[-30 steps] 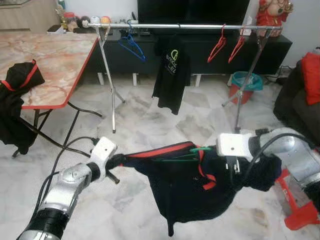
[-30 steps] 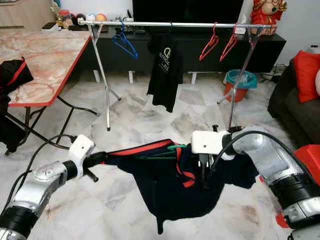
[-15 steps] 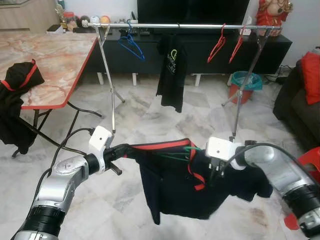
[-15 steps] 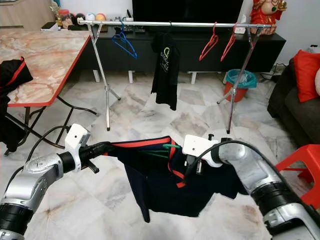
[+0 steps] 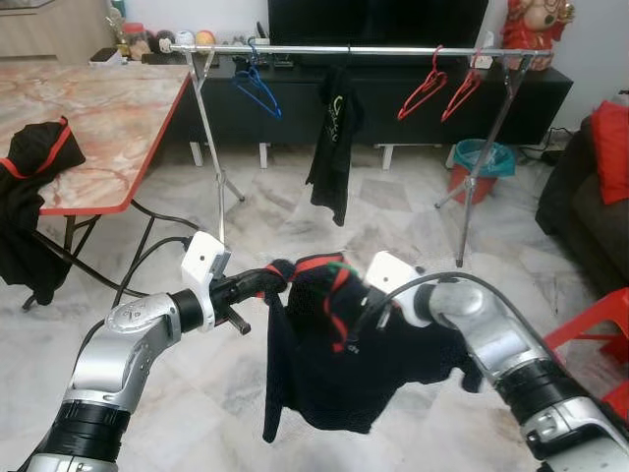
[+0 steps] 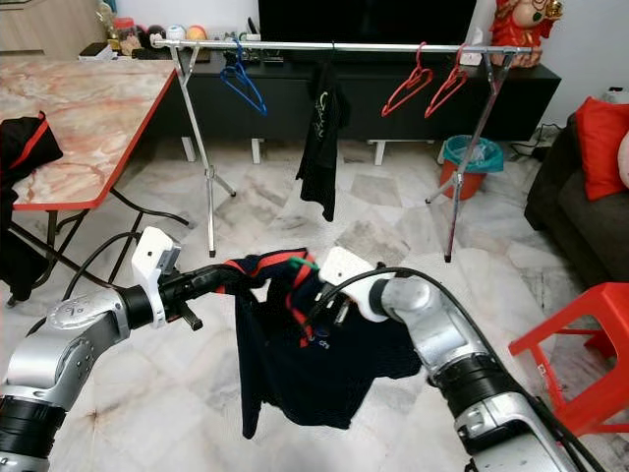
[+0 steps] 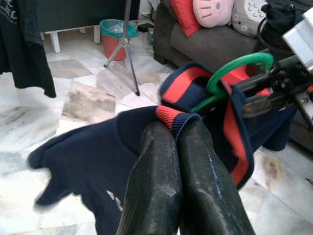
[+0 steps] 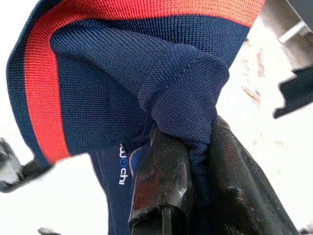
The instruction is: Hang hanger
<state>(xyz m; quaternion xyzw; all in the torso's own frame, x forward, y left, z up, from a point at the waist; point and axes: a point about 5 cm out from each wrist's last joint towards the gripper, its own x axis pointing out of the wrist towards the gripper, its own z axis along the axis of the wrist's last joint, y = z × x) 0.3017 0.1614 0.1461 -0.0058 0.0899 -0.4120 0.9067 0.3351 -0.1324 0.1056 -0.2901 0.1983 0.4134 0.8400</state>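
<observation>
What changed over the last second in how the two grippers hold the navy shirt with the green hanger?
The right gripper moved in toward the left gripper, so the navy shirt, spread wide a second ago, now hangs bunched between them, with the green hanger poking out at its collar. Both grippers stay shut on the fabric. The rail and its blue hanger are unchanged; the red hangers and black T-shirt have turned a little.

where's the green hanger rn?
Inside the navy shirt held between both grippers, centre of the eye views; the green hanger hook pokes out at the collar, short of the rail.
</observation>
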